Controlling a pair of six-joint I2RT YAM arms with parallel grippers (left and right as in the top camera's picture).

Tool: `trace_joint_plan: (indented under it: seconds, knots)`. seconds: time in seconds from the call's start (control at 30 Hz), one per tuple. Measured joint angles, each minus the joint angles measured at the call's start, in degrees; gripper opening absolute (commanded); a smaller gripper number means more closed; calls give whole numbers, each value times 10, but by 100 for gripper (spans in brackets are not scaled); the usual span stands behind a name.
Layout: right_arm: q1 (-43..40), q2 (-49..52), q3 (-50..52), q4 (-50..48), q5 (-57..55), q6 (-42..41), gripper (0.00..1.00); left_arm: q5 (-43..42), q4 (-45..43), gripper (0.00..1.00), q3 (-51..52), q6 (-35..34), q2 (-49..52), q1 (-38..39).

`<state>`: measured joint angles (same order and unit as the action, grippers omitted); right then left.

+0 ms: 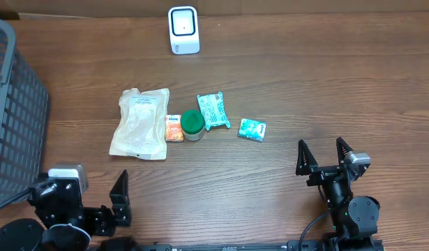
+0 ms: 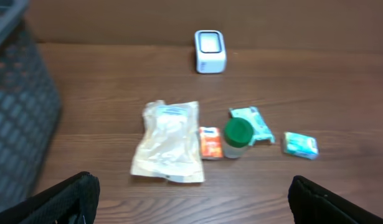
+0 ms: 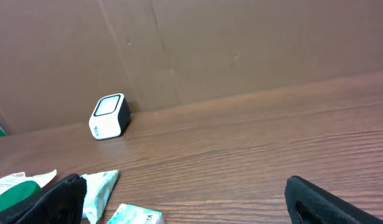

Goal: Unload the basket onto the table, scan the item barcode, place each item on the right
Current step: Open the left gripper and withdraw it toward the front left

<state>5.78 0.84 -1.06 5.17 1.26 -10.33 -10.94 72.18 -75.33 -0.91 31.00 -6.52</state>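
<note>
The left gripper and right gripper stand wide apart, empty, at the bench's near edge; a clear pouch, green-lidded jar and teal packets lie mid-bench, before the barcode scanner

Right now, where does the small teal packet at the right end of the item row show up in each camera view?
Overhead: the small teal packet lies right of centre, rightmost of the items.
Left wrist: the packet is right of centre, again rightmost.
Right wrist: the packet sits at the bottom edge, left of centre, partly cut off.
Shared landmark: the white scanner, beyond the items in every view.
</note>
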Motion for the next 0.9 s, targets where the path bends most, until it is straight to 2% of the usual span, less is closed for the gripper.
trace_joint_plan:
  seconds: [0.3,0.57,0.9]
  knots:
    - [0,0,0,0,0,0,100,-24,66,99,0,5,0,0]
    - [0,0,0,0,0,0,100,-17,68,100,0,10,0,0]
    - [0,0,0,0,0,0,100,-10,-61,100,62,47,-6,0]
